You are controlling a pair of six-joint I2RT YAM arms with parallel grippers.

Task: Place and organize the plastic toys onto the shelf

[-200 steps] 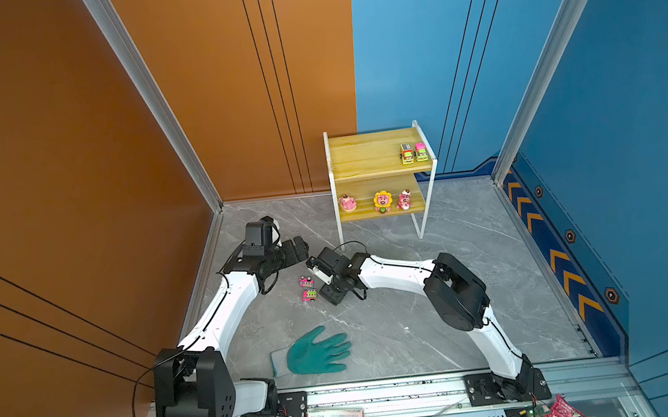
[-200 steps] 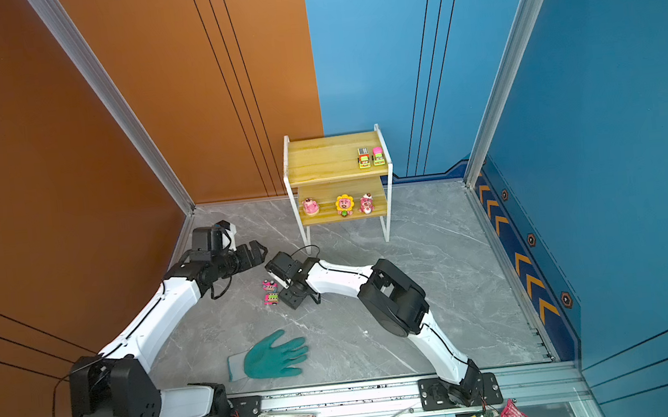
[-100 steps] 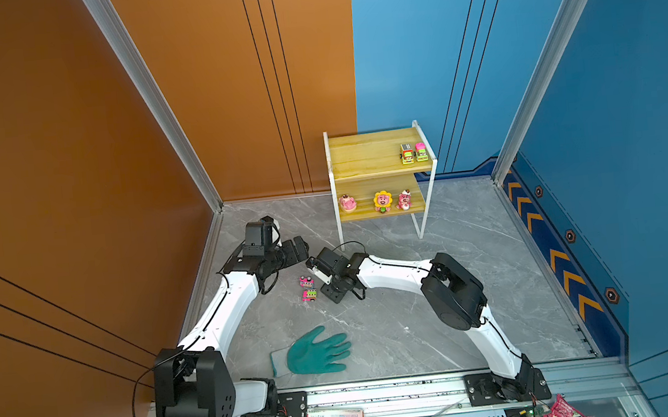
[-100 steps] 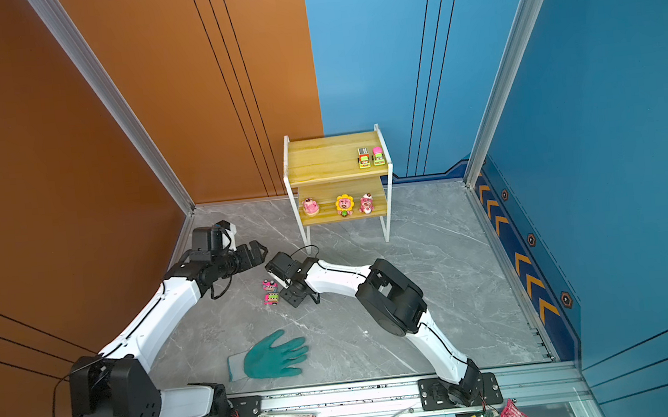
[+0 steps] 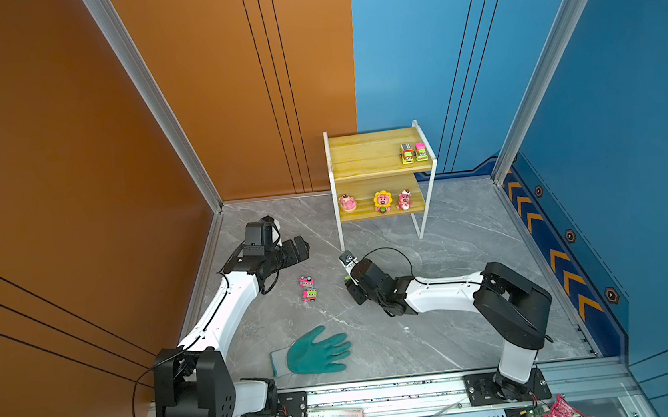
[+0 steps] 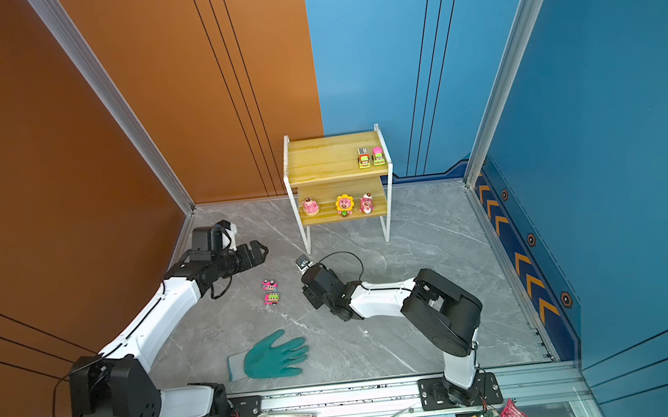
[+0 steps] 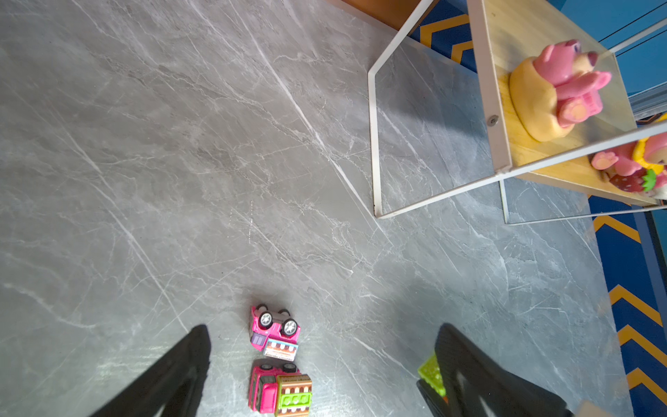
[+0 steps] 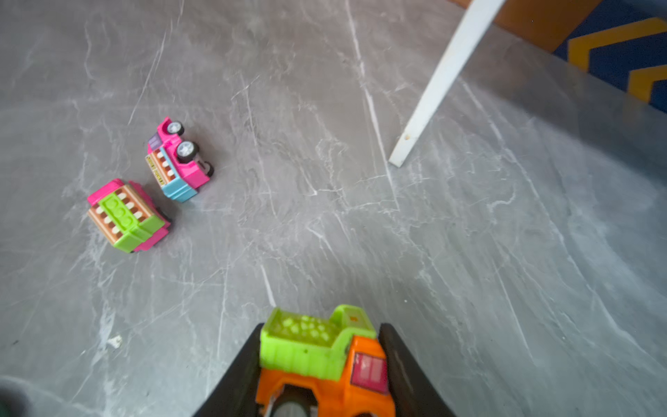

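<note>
Though not yet done, well past the halfway mark: five toys up on the shelf, three more to go. On the top board, two little cars side by side near the right end as seen in both top views. On the lower board, three pink bears in a row, the middle one with yellow petals round its face. Down by the grey floor, near the shelf's front leg, the right gripper, closed partway on a green and orange truck, one black finger pressed to each side. Hard to tell whether lifted yet or touching the floor. Not far off, toward the left arm, two more pink cars close together: one tipped on its side with wheels showing, one upright with a green block on its back. Near those two, hanging over the floor, the left gripper, spread wide with nothing in it. Left to do, most likely: carry the truck up to the top board next to the other cars, then fetch the last two from the floor the same way, setting the tipped one back on its wheels. Also on the floor, nearer the arm bases, a big green glove, not a toy and best left alone.
</note>
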